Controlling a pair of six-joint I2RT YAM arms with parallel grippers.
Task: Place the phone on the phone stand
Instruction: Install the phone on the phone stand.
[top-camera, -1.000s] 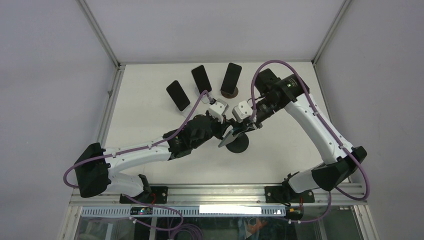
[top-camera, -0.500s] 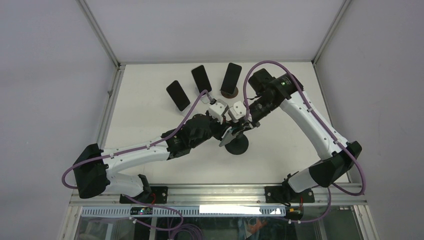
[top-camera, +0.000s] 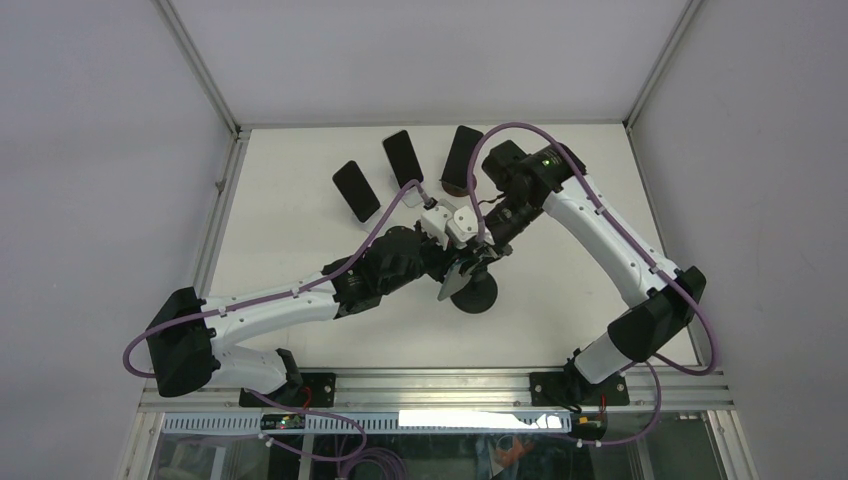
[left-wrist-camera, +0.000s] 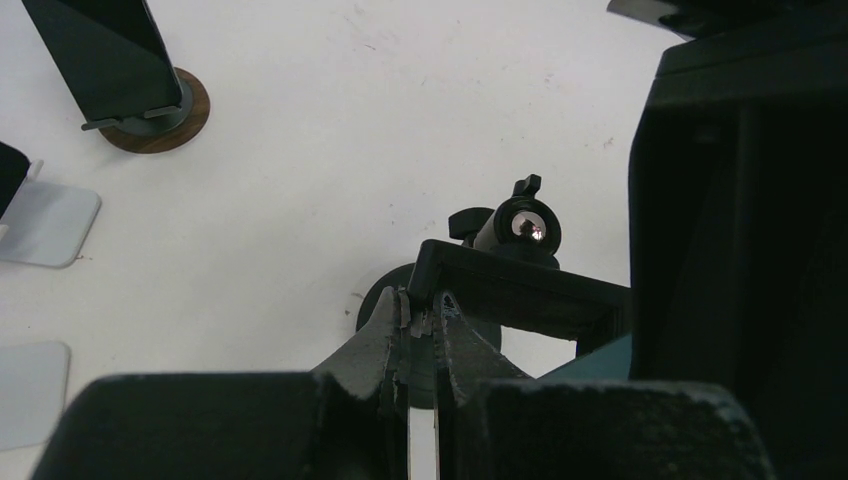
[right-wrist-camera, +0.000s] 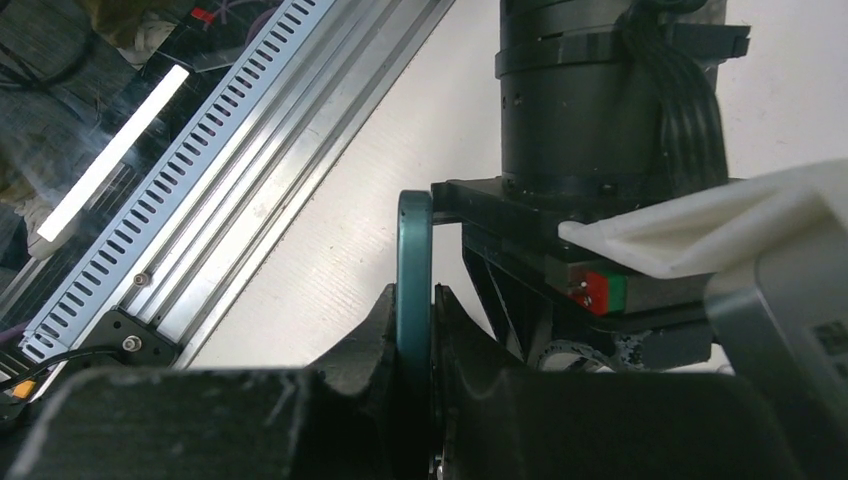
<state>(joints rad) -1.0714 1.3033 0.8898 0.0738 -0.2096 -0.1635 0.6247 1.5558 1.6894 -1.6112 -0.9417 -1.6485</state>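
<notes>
The phone stand (top-camera: 476, 296) has a round black base and stands mid-table; in the left wrist view its black cradle (left-wrist-camera: 520, 296) and knob (left-wrist-camera: 527, 222) show. My left gripper (top-camera: 447, 262) (left-wrist-camera: 421, 306) is shut, its tips pinching the cradle's corner. The phone (top-camera: 453, 282) is a thin slab with a teal edge (right-wrist-camera: 414, 262), held tilted over the stand. My right gripper (top-camera: 482, 252) (right-wrist-camera: 413, 297) is shut on it from the right. A teal corner of the phone (left-wrist-camera: 604, 354) shows just in front of the cradle. Whether phone and cradle touch is hidden.
Three other dark phones (top-camera: 356, 190) (top-camera: 403, 157) (top-camera: 462, 155) lean on stands at the back. The nearest has a round brown base (left-wrist-camera: 152, 126); flat silver bases (left-wrist-camera: 48, 222) lie to its left. The rail (right-wrist-camera: 230, 150) runs along the table's near edge.
My right arm has swung left, but the phone has stayed about where it was over the stand. The left arm and the stand have held still.
</notes>
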